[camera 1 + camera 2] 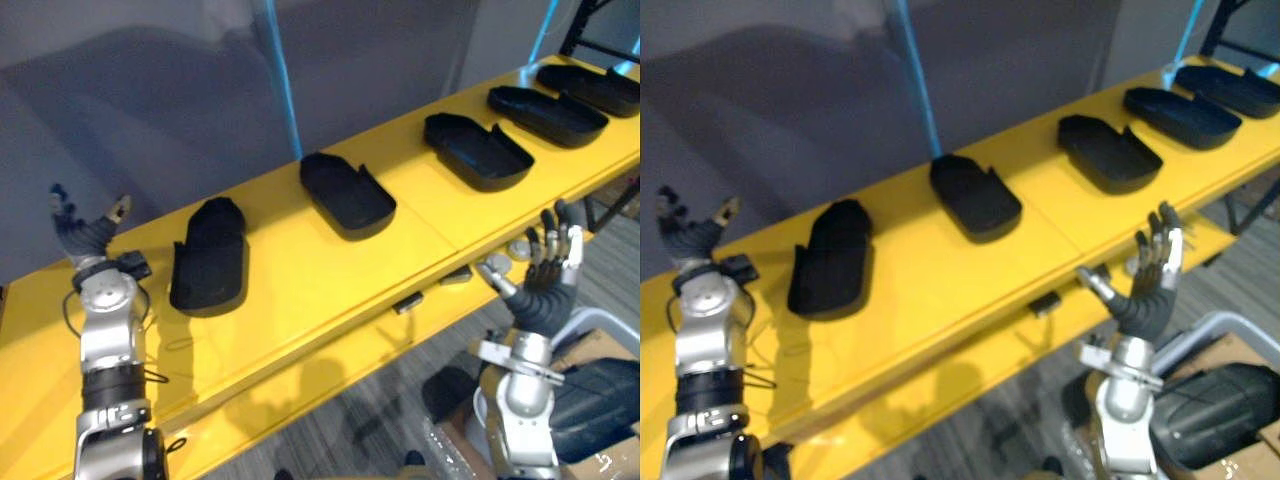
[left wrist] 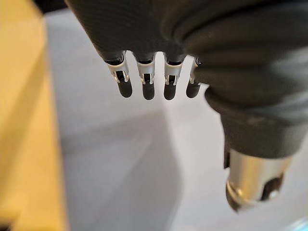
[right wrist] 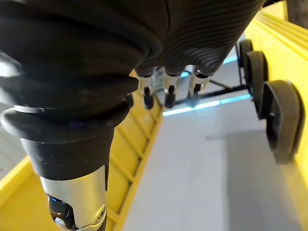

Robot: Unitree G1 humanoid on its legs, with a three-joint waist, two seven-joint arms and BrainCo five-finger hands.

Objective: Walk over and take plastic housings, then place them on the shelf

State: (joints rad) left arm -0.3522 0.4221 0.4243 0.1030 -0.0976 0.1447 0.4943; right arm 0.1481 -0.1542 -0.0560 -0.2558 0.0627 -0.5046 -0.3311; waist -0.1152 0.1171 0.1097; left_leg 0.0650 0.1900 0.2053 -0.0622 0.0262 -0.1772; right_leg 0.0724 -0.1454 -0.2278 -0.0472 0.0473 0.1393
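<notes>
Hovering empty with fingers straight and spread, left hand (image 1: 92, 232) and right hand (image 1: 545, 275) before a yellow shelf (image 1: 300, 275) carrying a row of black plastic housings (image 1: 347, 195), leftmost housing (image 1: 210, 258) just right of the left hand, long axis front to back.

Five black plastic housings (image 1: 208, 255) lay on the one yellow shelf (image 1: 300, 290). Counted along the row, there was a first housing (image 1: 208, 255), a second housing (image 1: 347, 193), a third housing (image 1: 477, 150), a fourth housing (image 1: 547, 113) and a fifth housing (image 1: 590, 88). Whether a sixth lay past the fifth could not be told. There were two hands, one left hand (image 1: 88, 232) and one right hand (image 1: 545, 285). Two small dark clips (image 1: 407, 303) sat at the shelf's front edge, and two pale round discs (image 1: 520, 248) showed below it.
</notes>
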